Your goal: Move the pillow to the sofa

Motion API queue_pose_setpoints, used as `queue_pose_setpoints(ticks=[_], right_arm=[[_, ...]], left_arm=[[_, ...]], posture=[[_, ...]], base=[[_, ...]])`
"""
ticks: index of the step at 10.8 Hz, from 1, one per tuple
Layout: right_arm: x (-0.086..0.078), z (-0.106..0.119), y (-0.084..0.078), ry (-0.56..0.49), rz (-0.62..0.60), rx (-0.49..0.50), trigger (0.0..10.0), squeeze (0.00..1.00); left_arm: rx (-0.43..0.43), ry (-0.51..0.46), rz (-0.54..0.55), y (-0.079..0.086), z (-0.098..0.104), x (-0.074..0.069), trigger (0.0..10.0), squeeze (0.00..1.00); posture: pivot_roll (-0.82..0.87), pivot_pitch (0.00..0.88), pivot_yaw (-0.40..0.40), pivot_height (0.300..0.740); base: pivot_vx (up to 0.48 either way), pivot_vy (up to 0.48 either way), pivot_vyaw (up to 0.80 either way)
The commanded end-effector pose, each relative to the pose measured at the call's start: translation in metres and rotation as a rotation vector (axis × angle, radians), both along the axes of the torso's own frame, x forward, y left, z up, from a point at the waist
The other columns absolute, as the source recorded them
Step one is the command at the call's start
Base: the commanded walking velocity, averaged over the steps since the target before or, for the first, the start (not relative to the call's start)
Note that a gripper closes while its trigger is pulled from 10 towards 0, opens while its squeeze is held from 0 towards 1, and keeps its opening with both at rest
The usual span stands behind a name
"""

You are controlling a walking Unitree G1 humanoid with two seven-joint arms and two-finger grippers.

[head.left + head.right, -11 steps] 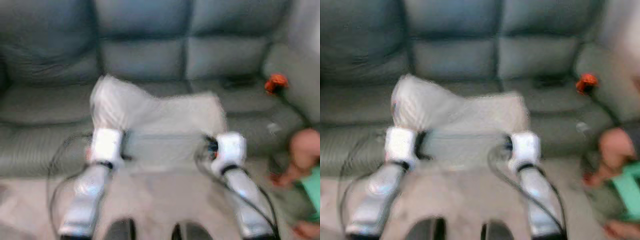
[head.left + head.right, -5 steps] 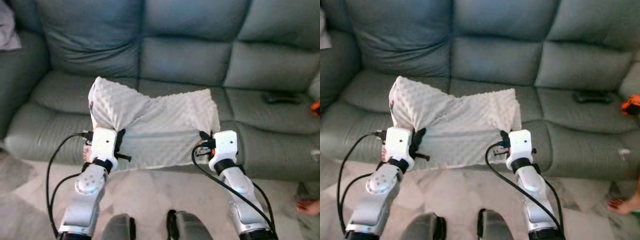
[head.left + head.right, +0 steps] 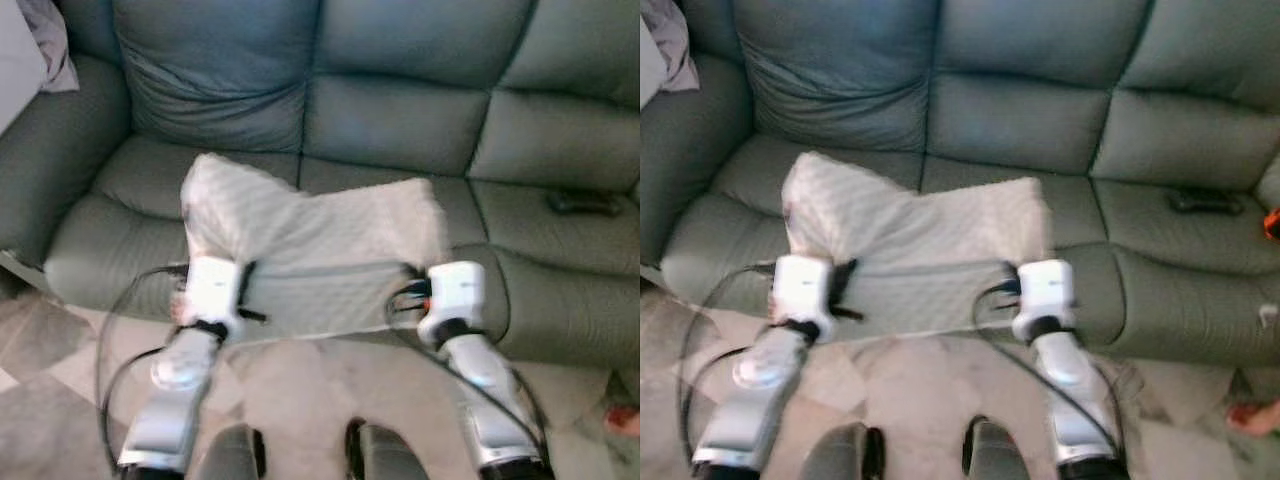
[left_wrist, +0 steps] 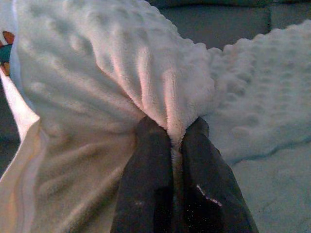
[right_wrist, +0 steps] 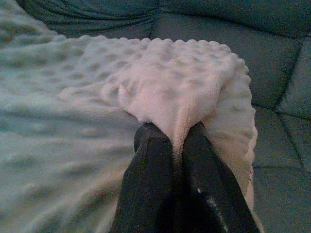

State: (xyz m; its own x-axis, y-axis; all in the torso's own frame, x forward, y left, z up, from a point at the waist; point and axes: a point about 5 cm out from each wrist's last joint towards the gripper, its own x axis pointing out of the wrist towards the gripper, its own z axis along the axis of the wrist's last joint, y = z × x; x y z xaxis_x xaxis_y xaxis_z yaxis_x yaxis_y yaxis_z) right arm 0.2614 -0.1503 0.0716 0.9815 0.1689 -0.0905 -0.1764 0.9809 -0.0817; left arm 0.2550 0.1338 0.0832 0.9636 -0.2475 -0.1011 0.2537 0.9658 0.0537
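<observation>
The pillow (image 3: 315, 250), white with a bumpy, dotted cover, is carried in the air between the 2 arms, in front of the grey-green sofa (image 3: 400, 120) and above the near edge of its seat cushions. It hangs like this because each arm takes one near corner: the cloth stays stretched across and can be brought flat over the seat, and the soft cover sags a little in the middle. The left corner stands higher than the rest, so the pillow is tilted, not level. The left claw (image 4: 176, 141) is closed tightly on a fold of the fabric, which bunches up between its 2 black fingers (image 4: 148, 174). The right claw (image 5: 177, 138) is closed in the same way on the other corner, with the cover pinched and wrinkled between the fingers. I judge the pillow is not yet resting on the sofa; it seems to need a short move forward and down before the release. Far to the right a dark remote control (image 3: 583, 203) lies on the seat, well apart from the pillow.
</observation>
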Motion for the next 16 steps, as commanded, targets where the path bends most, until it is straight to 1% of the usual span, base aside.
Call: queue_pose_setpoints(ticks=[1, 2, 4, 8, 16], right_arm=[[0.0001, 0.0013, -0.0081, -0.005, -0.022, -0.014, 10.0, 0.0], [0.0006, 0.001, -0.0084, -0.004, -0.022, -0.015, 10.0, 0.0], [0.0011, 0.0008, -0.0076, -0.002, -0.019, -0.017, 10.0, 0.0], [0.001, -0.0007, -0.0075, 0.004, -0.019, -0.021, 10.0, 0.0], [0.0006, -0.0016, -0.007, 0.01, -0.016, -0.023, 10.0, 0.0]], left_arm=[[-0.005, -0.034, -0.046, -0.0142, 0.0052, -0.0006, 10.0, 0.0], [-0.022, -0.025, -0.046, -0.0145, 0.0051, 0.0, 10.0, 0.0], [-0.018, -0.039, -0.051, -0.014, 0.0068, 0.0003, 10.0, 0.0], [-0.024, -0.039, -0.063, -0.0156, 0.007, 0.0002, 10.0, 0.0], [-0.017, -0.033, -0.07, -0.0158, 0.0063, -0.0002, 10.0, 0.0]], posture=[[-0.04, 0.166, -0.055, 0.74], [-0.04, 0.166, -0.056, 0.74], [-0.04, 0.165, -0.056, 0.74], [-0.04, 0.164, -0.054, 0.74], [-0.04, 0.168, -0.054, 0.74]], base=[[0.0, 0.326, 0.0], [0.0, 0.0, 0.0], [0.0, 0.0, 0.0], [0.0, -0.281, 0.0], [0.0, -0.35, 0.0]])
